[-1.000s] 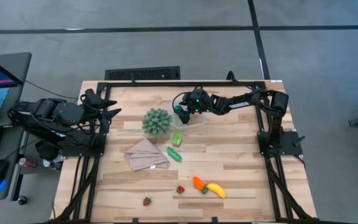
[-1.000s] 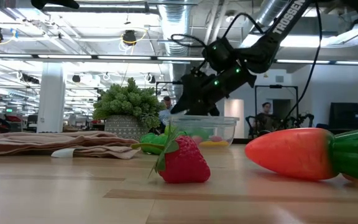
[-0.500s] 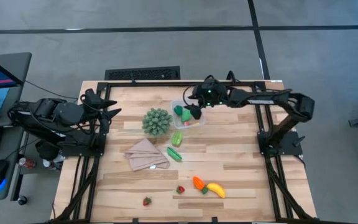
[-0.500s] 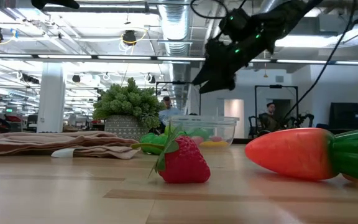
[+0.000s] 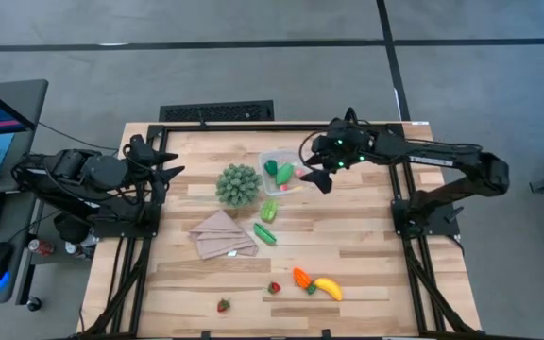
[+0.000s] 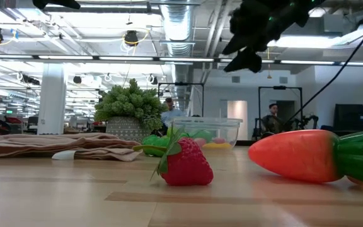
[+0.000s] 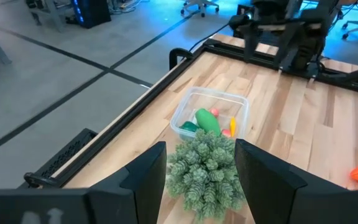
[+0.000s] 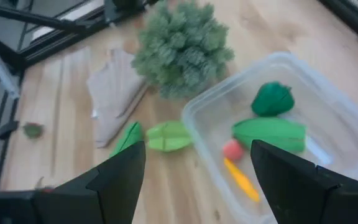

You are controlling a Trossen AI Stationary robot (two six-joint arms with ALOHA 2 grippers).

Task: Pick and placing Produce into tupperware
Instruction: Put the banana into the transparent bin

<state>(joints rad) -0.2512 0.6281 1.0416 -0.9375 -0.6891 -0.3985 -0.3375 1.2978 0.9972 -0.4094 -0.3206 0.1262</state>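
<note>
The clear tupperware (image 5: 280, 174) sits near the table's far edge and holds a green pepper (image 8: 271, 99), a green pod (image 8: 269, 132), a small red piece (image 8: 232, 149) and an orange stick (image 8: 241, 179). My right gripper (image 5: 317, 178) hangs open and empty, just right of the tupperware and high above it (image 6: 247, 50). Two green pods (image 5: 269, 209) (image 5: 264, 233) lie near the tupperware. A carrot (image 5: 300, 278), a banana (image 5: 328, 288) and two strawberries (image 5: 274, 287) (image 5: 223, 305) lie toward the near edge. My left gripper (image 7: 197, 180) waits open at the table's left edge.
A spiky green ball (image 5: 238, 185) stands left of the tupperware, with a tan folded cloth (image 5: 223, 234) on its near side. The wooden table (image 5: 366, 236) shows bare boards on its right half. People stand in the room beyond (image 6: 271, 116).
My right gripper has risen from the tupperware's mouth and drawn back toward the table's right edge, climbing well above the container in the low view. The tupperware and the produce on the table have stayed in place.
</note>
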